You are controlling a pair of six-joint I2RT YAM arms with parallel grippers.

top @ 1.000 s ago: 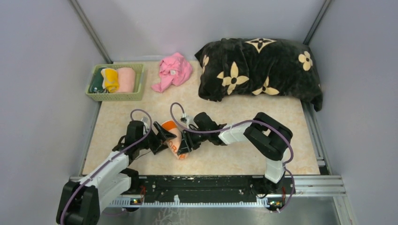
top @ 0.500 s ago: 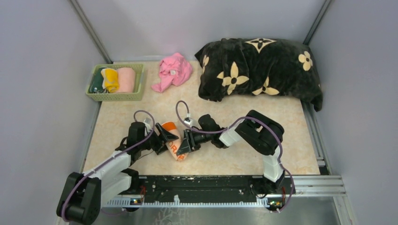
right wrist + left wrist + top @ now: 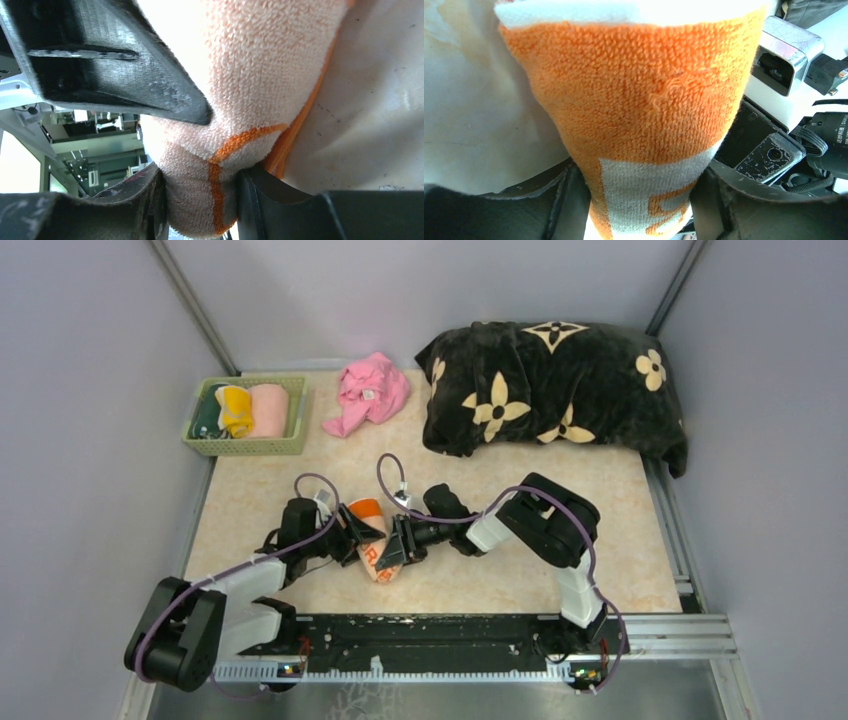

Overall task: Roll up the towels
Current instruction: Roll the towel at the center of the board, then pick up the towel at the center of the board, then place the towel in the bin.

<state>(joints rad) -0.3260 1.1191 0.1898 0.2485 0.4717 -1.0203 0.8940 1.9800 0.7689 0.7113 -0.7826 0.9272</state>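
Left hand (image 3: 347, 536), lower centre-left of the top view: its fingers (image 3: 555, 206) bracket the rolled peach towel (image 3: 376, 558) and press its orange-bordered end from both sides. The towel lies on the tabletop (image 3: 470, 580) at frame centre, between the two hands. Right hand (image 3: 393, 546): narrow, pinching the other end of the roll.

Handling: light, soft terry that compresses readily and is likely to unwind if released. Grip across the full thickness near each end, trapping the loose outer edge.
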